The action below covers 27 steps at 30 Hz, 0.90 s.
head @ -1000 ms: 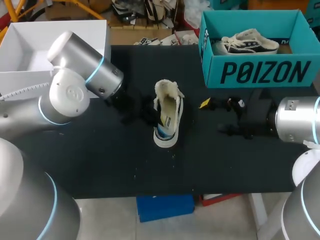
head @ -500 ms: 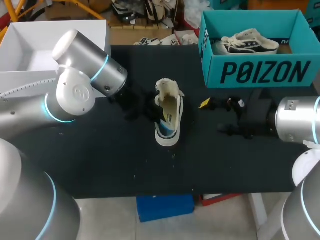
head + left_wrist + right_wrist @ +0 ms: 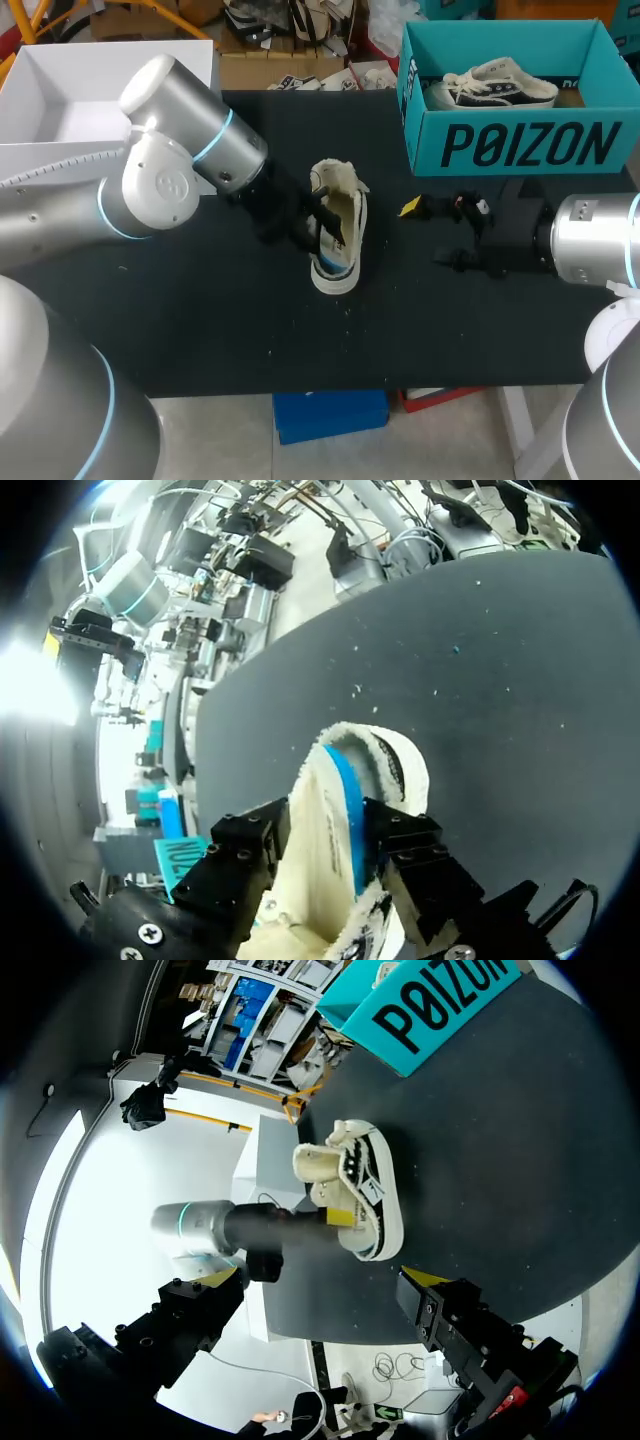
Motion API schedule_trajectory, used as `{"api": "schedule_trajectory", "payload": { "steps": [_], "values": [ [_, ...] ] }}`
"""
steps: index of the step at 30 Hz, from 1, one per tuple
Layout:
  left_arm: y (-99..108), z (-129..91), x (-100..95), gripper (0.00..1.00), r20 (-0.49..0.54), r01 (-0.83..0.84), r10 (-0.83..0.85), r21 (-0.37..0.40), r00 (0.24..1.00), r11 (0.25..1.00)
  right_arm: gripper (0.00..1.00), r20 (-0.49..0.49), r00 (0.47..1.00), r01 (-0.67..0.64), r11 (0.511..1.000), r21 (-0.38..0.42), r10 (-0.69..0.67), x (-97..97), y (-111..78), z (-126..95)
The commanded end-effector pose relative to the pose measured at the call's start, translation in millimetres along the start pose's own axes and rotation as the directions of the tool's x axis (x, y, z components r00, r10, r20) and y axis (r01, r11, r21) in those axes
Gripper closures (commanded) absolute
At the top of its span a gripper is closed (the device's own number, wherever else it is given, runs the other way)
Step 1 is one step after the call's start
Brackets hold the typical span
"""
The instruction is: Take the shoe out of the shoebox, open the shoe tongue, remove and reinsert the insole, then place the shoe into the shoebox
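Now that the left claw (image 3: 325, 830) is brought onto the shoe (image 3: 345, 215), its rim is pinched, and insole removal is judged near. The right claw (image 3: 322, 1285) is held open, apart from the shoe.

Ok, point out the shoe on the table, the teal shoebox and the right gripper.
shoe (image 3: 352, 225), head view, side wall.
teal shoebox (image 3: 520, 145), head view, front wall.
right gripper (image 3: 425, 235), head view, between its fingertips.

A black table (image 3: 200, 330) carries pale crumbs (image 3: 347, 310) scattered over its middle. An open white box (image 3: 60, 110) stands at its far left corner. A white and black sneaker (image 3: 495, 85) lies inside the teal shoebox (image 3: 520, 145) at the far right.
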<state>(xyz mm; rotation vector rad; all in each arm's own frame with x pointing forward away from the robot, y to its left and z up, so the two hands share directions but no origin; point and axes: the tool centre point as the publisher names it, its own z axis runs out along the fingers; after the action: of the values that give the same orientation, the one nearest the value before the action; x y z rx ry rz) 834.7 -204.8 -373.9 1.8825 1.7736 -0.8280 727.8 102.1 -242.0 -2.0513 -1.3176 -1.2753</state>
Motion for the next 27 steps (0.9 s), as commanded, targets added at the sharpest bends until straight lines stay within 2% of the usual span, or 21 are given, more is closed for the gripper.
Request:
{"api": "schedule_trajectory", "payload": {
  "steps": [1, 3, 5, 6, 7, 8, 9, 16, 27],
  "values": [
    [-8.5, -28.5, -1.7, 0.05, -0.005, -0.02, 0.02, -0.017, 1.0, 1.0, 0.0, 0.0, 1.0, 0.0, 1.0, 0.0, 0.0, 0.0, -0.2, 0.3],
    [-9.2, -34.9, -3.6, 0.23, -0.012, -0.035, 0.035, -0.028, 0.999, 0.999, 0.0, 0.0, 1.0, 0.0, 1.0, 0.0, 0.0, 0.0, -0.2, 0.3],
    [-10.1, -39.6, -6.0, 0.5, -0.023, -0.05, 0.049, -0.034, 0.999, 0.998, 0.0, 0.0, 1.0, 0.0, 1.0, 0.0, 0.0, 0.0, -0.2, 0.3],
    [-10.6, -41.0, -7.1, 0.56, -0.035, -0.063, 0.062, -0.041, 0.997, 0.997, 0.0, 0.0, 1.0, 0.0, 1.0, 0.0, 0.0, 0.0, -0.2, 0.3],
    [-10.6, -41.4, -7.5, 0.66, -0.046, -0.072, 0.07, -0.045, 0.996, 0.996, 0.0, 0.0, 1.0, 0.0, 1.0, 0.0, 0.0, 0.0, -0.2, 0.3],
    [-11.0, -41.6, -8.2, 0.79, -0.056, -0.08, 0.077, -0.046, 0.995, 0.996, 0.0, 0.0, 1.0, 0.0, 1.0, 0.0, 0.0, 0.0, -0.2, 0.3],
    [-11.5, -41.5, -8.7, 1.0, -0.073, -0.093, 0.089, -0.048, 0.993, 0.995, 0.0, 0.0, 1.0, 0.0, 1.0, 0.0, 0.0, 0.0, -0.2, 0.3],
    [-20.7, -27.1, -4.9, 1.0, -0.183, -0.146, 0.138, -0.035, 0.974, 0.989, 0.0, 0.0, 1.0, 0.0, 1.0, 0.0, 0.0, 0.0, -0.2, 0.3],
    [-25.0, -4.9, 1.7, 1.0, -0.229, -0.14, 0.133, -0.014, 0.964, 0.99, 0.0, 0.0, 1.0, 0.0, 1.0, 0.0, 0.0, 0.0, -0.2, 0.3]
  ]
}}
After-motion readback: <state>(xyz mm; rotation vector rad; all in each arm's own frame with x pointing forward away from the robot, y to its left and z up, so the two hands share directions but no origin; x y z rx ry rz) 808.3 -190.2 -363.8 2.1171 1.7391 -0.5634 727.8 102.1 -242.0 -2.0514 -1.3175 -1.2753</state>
